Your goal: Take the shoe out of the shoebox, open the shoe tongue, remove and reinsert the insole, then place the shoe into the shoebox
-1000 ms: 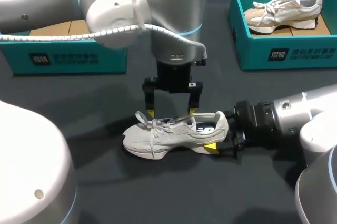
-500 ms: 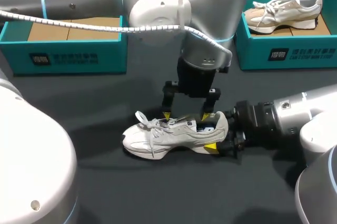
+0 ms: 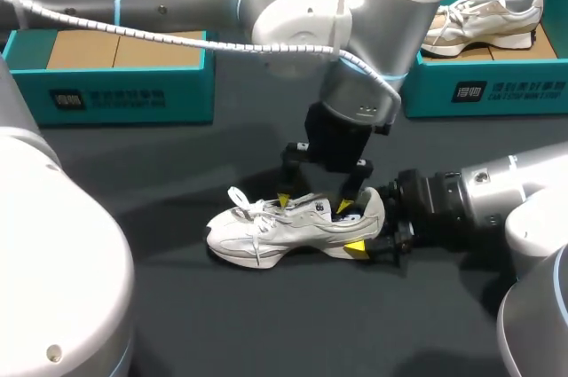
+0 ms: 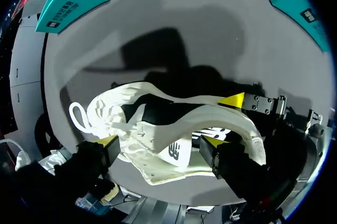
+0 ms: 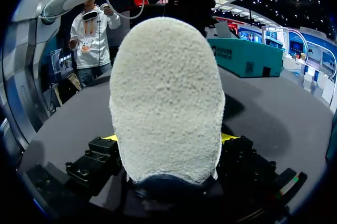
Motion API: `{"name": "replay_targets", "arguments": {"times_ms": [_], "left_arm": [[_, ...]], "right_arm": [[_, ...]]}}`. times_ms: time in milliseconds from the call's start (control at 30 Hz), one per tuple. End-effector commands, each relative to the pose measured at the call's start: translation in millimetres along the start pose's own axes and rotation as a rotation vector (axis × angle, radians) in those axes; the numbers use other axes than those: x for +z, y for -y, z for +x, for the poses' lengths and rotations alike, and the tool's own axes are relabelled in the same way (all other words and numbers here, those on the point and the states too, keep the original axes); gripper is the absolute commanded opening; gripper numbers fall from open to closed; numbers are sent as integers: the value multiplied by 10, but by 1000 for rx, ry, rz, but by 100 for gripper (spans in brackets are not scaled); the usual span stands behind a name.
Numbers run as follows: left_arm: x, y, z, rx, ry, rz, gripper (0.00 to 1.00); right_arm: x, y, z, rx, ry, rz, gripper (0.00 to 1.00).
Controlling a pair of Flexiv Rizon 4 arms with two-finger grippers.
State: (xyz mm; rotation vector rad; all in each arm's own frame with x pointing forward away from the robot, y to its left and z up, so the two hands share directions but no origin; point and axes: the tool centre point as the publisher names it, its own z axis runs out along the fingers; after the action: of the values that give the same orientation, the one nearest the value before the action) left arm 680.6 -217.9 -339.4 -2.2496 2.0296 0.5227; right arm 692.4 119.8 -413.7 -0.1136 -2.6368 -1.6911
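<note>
The shoe (image 3: 284,231) stands on the dark worktop (image 3: 266,324) in the lower middle of the head view, outside of both boxes, with its toe to the left and its heel to the right. It is a light grey and white sneaker with white laces. The right gripper (image 3: 371,233) comes in from the right edge and its fingers are closed on the heel from two sides; one yellow tip shows under the heel in the head view. In the right wrist view the rough heel of the shoe (image 5: 166,92) fills the space between the fingers of this gripper (image 5: 168,138), and a little yellow shows on each side of it. The left arm reaches from the upper left past the middle, and the left gripper (image 3: 314,204) points down at the mouth of the shoe. Its fingers are spread apart and grip nothing that I can see. In the left wrist view the tongue and the collar of the shoe (image 4: 221,121) lie between the two yellow tips of this gripper (image 4: 159,142). A teal shoebox (image 3: 115,98) with brown cardboard inside is in the upper left. Another teal shoebox (image 3: 479,93) in the upper right holds a second sneaker (image 3: 484,22).
</note>
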Motion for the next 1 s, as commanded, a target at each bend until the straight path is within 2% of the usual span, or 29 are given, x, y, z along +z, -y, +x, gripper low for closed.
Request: {"name": "replay_targets", "arguments": {"times_ms": [33, 333, 567, 667, 767, 867, 933, 1000], "left_arm": [[22, -78, 94, -77, 155, 13, 100], [90, -101, -32, -90, 267, 27, 100], [76, -115, -128, -87, 293, 12, 98], [63, -129, -166, -77, 301, 2, 92], [30, -143, -210, -68, 292, -2, 75], [-8, -153, -250, -65, 278, -2, 71], [-23, -158, -268, -63, 273, -4, 60], [-35, -164, -281, -56, 264, -11, 55]], "right_arm": [[-3, 1, 8, -1, 1, 4, 0], [-3, 1, 8, -1, 1, 4, 0], [-3, 1, 8, -1, 1, 4, 0], [-3, 1, 8, -1, 1, 4, 0], [-3, 1, 8, -1, 1, 4, 0], [-3, 1, 8, -1, 1, 4, 0], [-3, 1, 8, -1, 1, 4, 0], [-3, 1, 8, -1, 1, 4, 0]]}}
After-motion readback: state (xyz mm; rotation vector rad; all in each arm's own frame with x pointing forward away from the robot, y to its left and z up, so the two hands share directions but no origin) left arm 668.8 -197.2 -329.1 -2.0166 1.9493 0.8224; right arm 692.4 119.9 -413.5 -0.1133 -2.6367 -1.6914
